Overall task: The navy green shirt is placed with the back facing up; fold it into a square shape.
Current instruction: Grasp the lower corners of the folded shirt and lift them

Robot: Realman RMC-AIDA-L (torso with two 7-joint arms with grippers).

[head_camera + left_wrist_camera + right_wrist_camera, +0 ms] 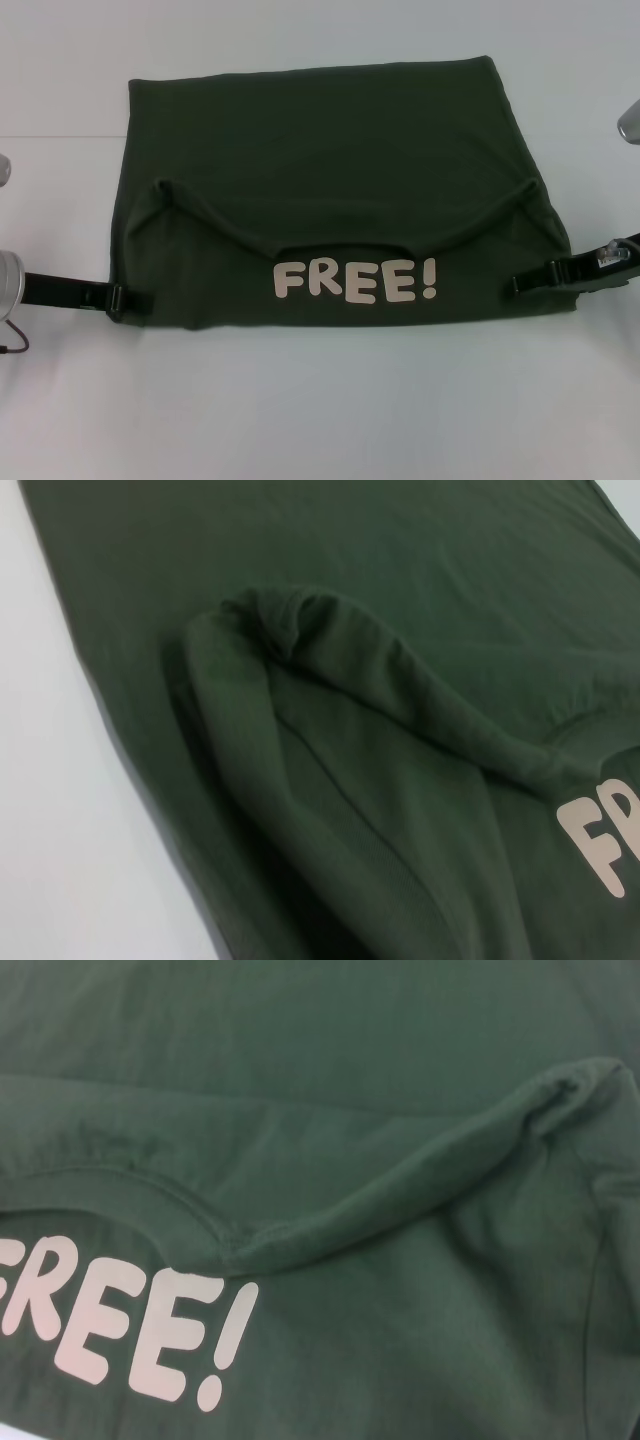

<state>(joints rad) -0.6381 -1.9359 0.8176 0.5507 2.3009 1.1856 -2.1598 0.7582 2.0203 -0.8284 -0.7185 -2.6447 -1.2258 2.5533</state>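
The navy green shirt (330, 160) lies flat on the white table as a wide rectangle. Its near part is folded over, so the collar edge (345, 245) and the cream "FREE!" lettering (355, 282) face up. My left gripper (118, 298) sits low at the shirt's near left edge. My right gripper (520, 282) reaches in over the near right edge. The left wrist view shows a bunched fold of the shirt (300, 630) and the start of the lettering (600, 845). In the right wrist view are the collar seam (200, 1225) and the lettering (140, 1335).
The white table (320, 410) surrounds the shirt on all sides. A grey part of the right arm (630, 122) shows at the right edge of the head view, and the left arm's silver wrist (8, 282) shows at the left edge.
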